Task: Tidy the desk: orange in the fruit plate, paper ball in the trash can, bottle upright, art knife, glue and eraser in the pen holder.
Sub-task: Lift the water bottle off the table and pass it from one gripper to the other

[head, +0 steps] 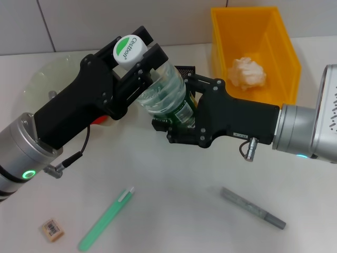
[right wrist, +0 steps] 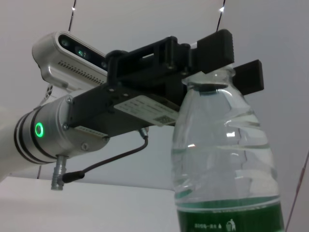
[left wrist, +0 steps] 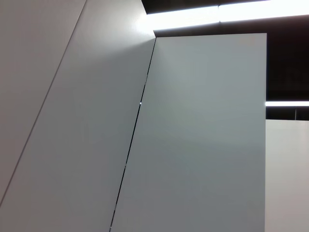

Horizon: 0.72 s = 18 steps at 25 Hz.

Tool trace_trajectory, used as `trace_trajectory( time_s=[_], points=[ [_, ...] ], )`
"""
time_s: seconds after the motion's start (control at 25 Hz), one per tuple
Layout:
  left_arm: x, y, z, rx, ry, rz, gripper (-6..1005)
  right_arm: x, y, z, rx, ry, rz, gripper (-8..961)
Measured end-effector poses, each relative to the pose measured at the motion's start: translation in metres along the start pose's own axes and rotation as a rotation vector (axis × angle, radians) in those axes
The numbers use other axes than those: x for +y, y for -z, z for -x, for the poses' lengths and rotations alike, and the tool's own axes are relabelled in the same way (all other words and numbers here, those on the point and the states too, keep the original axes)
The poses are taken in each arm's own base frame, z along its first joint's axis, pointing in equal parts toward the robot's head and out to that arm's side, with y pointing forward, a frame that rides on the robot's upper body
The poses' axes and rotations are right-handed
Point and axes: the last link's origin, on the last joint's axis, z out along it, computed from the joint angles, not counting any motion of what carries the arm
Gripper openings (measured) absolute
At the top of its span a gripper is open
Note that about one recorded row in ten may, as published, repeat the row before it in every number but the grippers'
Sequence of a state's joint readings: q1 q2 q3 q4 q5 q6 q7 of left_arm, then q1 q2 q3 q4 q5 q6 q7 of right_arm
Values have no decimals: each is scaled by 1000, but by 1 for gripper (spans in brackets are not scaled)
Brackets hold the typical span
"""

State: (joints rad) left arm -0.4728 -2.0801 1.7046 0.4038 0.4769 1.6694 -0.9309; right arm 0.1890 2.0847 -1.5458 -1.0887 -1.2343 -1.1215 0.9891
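Righting the bottle (head: 167, 97) with both grippers, held clear of the desk (head: 174, 174).

Left gripper (head: 138, 55) is clamped on the neck just under the white cap (head: 129, 49); right gripper (head: 179, 121) is clamped around the green-labelled lower body, and the bottle is tilted, cap toward the robot's left. Done: the paper ball (head: 245, 73) lies inside the yellow trash can (head: 287, 52). A red-orange patch under the left arm, beside the fruit plate (head: 45, 79), may be the orange; whether it sits on the plate cannot be told. Left: the eraser (head: 52, 229), the green art knife (head: 105, 220) and the grey glue stick (head: 253, 207) lie loose on the desk, well apart from the pen holder (head: 184, 70), which is mostly hidden behind the bottle.
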Motion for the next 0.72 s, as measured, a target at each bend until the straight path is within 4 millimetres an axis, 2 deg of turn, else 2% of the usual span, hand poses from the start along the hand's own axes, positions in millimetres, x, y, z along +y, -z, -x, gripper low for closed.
trace_trajectory(
  time_s=[0.72],
  points=[
    [2, -3, -3, 14, -5, 17, 439, 1, -1, -7, 16, -29, -3, 765]
  ],
)
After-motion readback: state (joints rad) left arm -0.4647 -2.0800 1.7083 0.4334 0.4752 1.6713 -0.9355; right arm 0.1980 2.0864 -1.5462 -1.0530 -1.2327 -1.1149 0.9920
